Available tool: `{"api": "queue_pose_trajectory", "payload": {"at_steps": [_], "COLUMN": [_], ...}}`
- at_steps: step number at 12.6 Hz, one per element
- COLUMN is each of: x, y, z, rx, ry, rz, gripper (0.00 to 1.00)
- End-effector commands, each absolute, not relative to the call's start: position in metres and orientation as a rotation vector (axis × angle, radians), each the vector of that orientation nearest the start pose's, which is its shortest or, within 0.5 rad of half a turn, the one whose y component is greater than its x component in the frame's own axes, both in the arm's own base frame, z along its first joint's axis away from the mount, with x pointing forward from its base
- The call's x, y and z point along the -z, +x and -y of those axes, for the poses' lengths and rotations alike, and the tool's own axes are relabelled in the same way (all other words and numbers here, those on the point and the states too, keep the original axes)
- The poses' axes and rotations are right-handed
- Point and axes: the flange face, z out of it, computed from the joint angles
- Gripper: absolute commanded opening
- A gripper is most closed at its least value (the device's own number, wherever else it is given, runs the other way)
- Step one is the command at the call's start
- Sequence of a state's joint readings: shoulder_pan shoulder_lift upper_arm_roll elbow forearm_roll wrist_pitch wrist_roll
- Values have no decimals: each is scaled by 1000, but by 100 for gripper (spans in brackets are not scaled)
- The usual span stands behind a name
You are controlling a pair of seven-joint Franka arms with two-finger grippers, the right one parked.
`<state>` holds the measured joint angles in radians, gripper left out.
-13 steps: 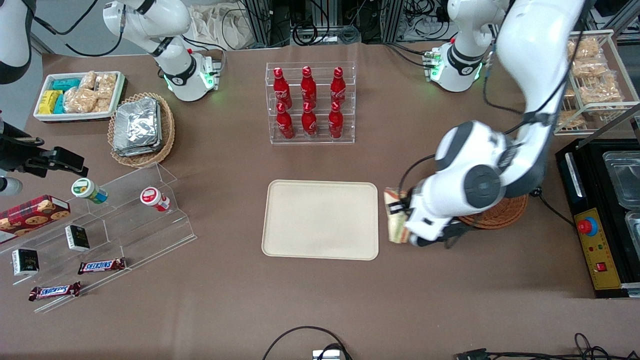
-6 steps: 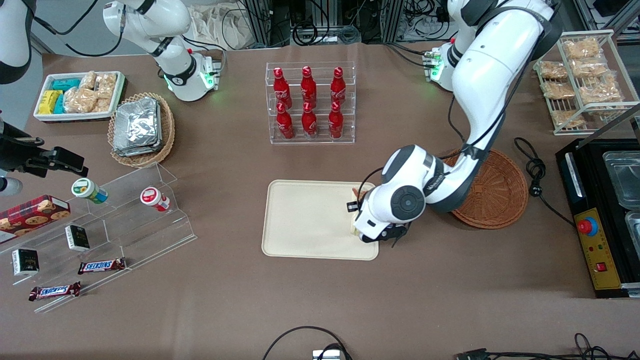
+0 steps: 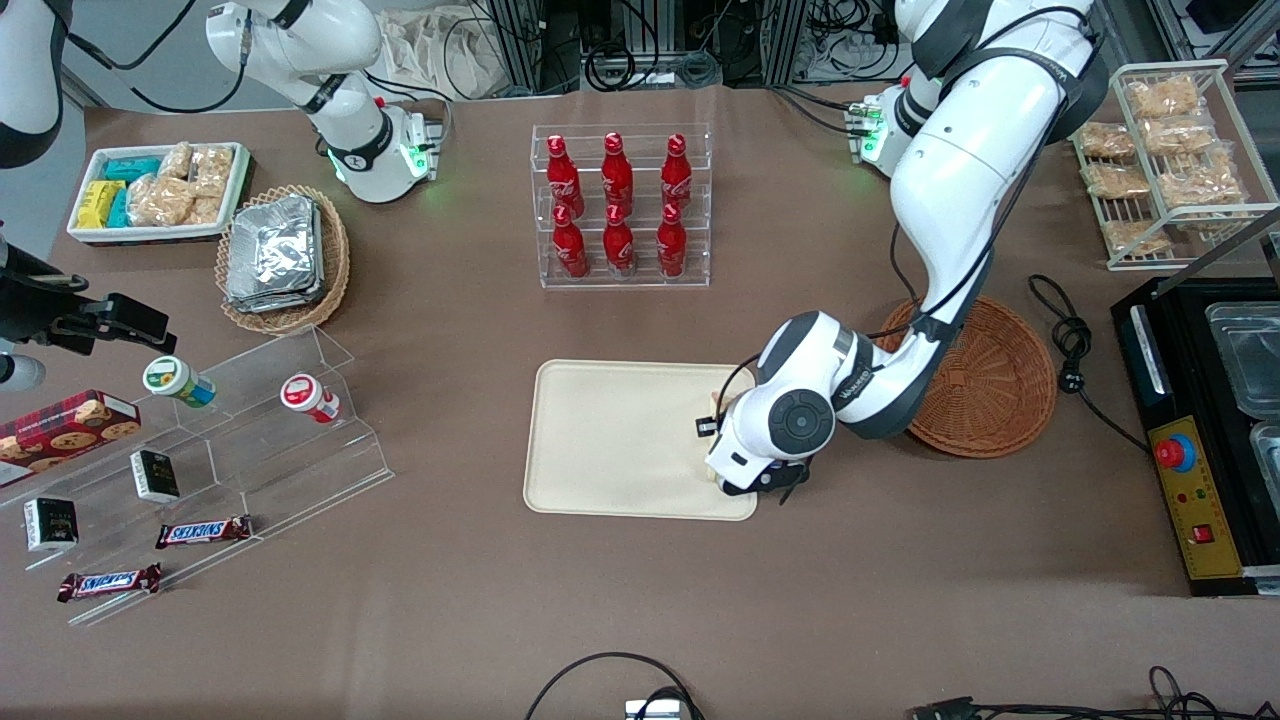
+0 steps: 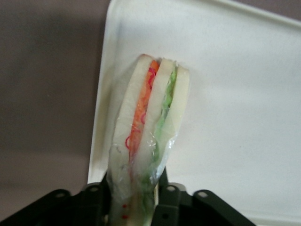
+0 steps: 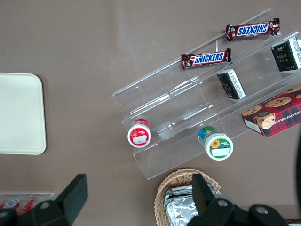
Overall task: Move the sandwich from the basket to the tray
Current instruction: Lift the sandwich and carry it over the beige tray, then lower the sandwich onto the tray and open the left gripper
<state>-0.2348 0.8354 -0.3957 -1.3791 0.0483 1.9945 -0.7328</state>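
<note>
My left gripper (image 4: 136, 197) is opening around the sandwich (image 4: 150, 132), a clear-wrapped wedge of pale bread with orange-red and green layers. It is letting go of the sandwich on the cream-beige tray (image 4: 235, 94), near the tray's edge. In the front view the gripper (image 3: 722, 478) is over the corner of the tray (image 3: 620, 440) that is nearest the camera and the basket, and the arm hides nearly all of the sandwich. The reddish-brown wicker basket (image 3: 985, 385) lies beside the tray toward the working arm's end, with nothing showing in it. The tray also shows in the right wrist view (image 5: 21, 113).
A clear rack of red bottles (image 3: 620, 205) stands farther from the camera than the tray. A tan basket of foil packs (image 3: 282, 255), a white bin of snacks (image 3: 160, 190) and acrylic shelves (image 3: 200, 460) lie toward the parked arm's end. A black appliance (image 3: 1200, 430) and wire rack (image 3: 1170, 160) stand past the basket.
My gripper has carried the sandwich from beside the basket to over the tray's corner, sunk a good way and come slightly nearer the camera. The basket now shows uncovered.
</note>
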Motion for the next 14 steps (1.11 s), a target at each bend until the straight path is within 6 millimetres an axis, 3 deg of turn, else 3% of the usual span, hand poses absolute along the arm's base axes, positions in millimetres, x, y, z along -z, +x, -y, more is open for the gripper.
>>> {"api": "queue_pose_trajectory", "payload": {"at_steps": [1,4,7,10,12,14], "x": [-235,-239,-292,-333,-350,-368], "y": [619,630,638,604,584,539], "z": [369,352,334,320,289,269], "rx": [-420,-386,-349,-403,-308,-204], "ry": [-3197,-3183,-3159,-3049,-3057,-3053], "rz": [281,324,421,432,478,480], "gripper": [100,100,100,100,100,100]}}
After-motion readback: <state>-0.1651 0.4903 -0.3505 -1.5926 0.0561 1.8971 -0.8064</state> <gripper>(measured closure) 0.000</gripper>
